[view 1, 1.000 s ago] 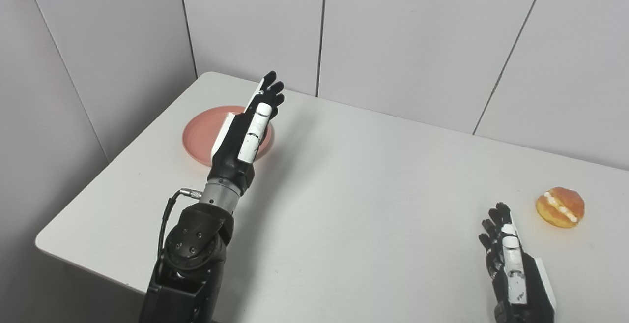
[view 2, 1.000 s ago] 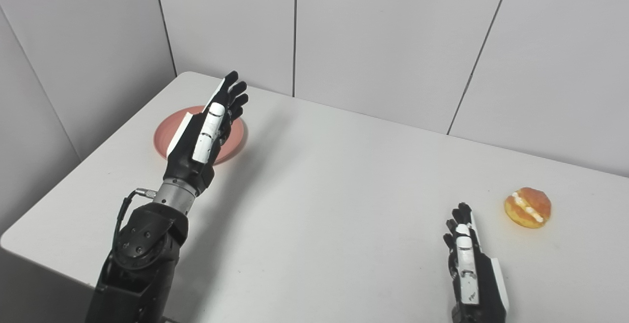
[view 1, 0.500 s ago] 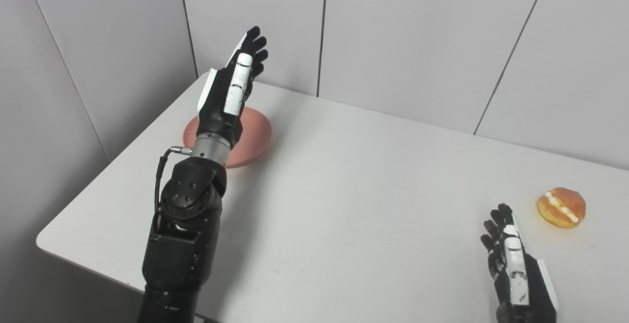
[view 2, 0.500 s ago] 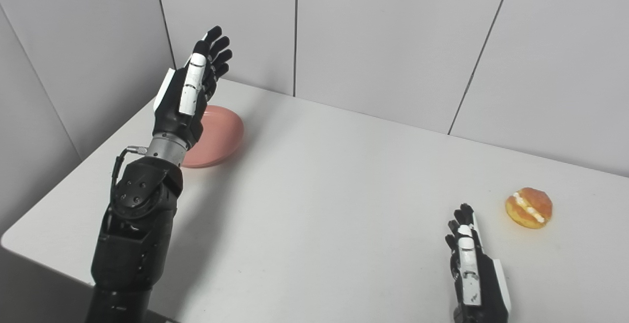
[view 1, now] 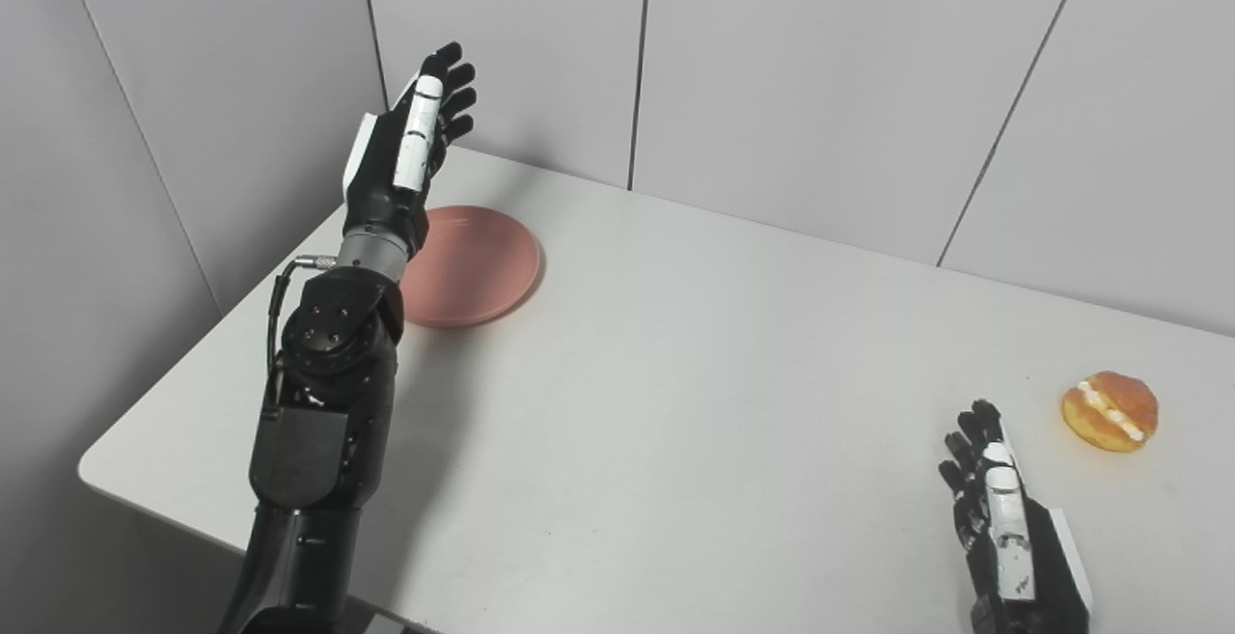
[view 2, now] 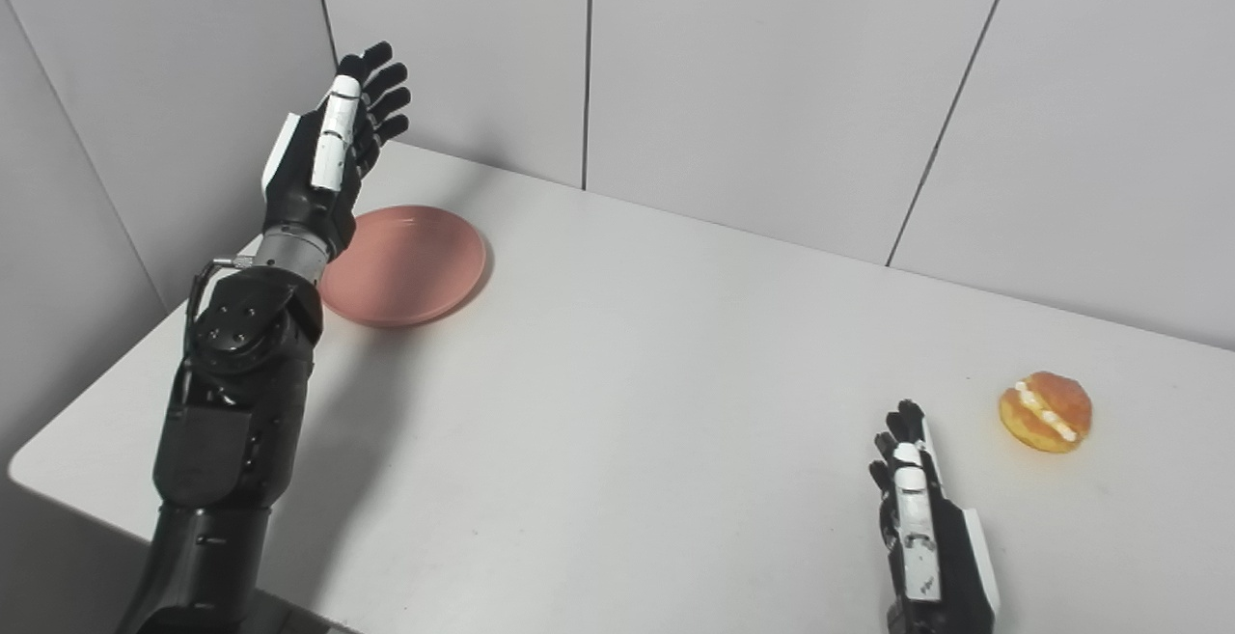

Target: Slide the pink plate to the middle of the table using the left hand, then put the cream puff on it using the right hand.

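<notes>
still on the first step: pink plate (view 1: 473, 265) sitting at the counter's (view 1: 675, 402) far left corner, not yet slid to the middle. left hand (view 1: 410, 147) raised above the plate's left edge, fingers spread, holding nothing. needs lowering onto the rim, then a push rightward. right hand (view 1: 1008, 537) resting open and empty near the cream puff (view 1: 1110, 410). no readable writing or brands anywhere.

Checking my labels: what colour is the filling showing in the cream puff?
White, in a golden-brown shell; the cream puff shows best in the left eye view.
</notes>
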{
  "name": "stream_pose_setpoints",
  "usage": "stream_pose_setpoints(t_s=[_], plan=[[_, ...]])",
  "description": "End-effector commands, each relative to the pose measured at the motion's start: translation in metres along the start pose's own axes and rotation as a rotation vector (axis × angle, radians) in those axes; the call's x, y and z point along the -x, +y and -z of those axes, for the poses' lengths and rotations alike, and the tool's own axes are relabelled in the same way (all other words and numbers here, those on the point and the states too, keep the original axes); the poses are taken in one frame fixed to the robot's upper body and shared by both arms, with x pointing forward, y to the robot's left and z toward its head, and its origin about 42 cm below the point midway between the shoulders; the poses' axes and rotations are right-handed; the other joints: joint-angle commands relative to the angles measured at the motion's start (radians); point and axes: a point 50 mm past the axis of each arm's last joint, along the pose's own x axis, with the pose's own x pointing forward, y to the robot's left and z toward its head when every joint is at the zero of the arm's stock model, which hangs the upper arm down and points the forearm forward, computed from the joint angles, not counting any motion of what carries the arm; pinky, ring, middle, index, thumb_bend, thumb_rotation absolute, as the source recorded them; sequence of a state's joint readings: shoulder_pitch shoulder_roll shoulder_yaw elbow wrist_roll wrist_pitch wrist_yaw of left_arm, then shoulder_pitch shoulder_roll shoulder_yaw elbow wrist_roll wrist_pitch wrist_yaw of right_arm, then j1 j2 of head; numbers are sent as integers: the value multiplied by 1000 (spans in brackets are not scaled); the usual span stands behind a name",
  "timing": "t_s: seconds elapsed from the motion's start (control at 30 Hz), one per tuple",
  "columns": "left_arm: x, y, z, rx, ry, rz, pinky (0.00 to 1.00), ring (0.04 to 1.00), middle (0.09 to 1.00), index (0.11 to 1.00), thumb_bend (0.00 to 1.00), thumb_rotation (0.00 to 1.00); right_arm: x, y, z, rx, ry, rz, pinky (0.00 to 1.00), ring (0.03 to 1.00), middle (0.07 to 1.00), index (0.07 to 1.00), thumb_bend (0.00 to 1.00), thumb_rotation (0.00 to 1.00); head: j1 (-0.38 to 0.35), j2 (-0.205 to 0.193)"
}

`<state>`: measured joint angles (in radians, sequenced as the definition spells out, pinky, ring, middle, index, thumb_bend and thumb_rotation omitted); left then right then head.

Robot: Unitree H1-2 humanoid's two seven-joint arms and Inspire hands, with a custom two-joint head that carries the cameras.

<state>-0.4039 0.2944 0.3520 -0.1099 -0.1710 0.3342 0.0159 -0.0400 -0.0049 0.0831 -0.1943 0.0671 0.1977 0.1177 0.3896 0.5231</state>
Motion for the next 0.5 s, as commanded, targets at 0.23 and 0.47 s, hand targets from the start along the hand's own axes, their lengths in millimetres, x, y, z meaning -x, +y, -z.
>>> stream_pose_setpoints(t_s=[0.23,0.47], plan=[[-27,33,-28,22,-95,-39,934,935,929,899,451,1000,-5,3,-15,-3,-55,-6,1000,1000,1000,1000,218,1000,-1,4],[-31,53,-26,62,-69,-59,934,940,936,899,433,1000,-5,3,-15,-2,-49,-7,1000,1000,1000,1000,223,1000,1,5]])
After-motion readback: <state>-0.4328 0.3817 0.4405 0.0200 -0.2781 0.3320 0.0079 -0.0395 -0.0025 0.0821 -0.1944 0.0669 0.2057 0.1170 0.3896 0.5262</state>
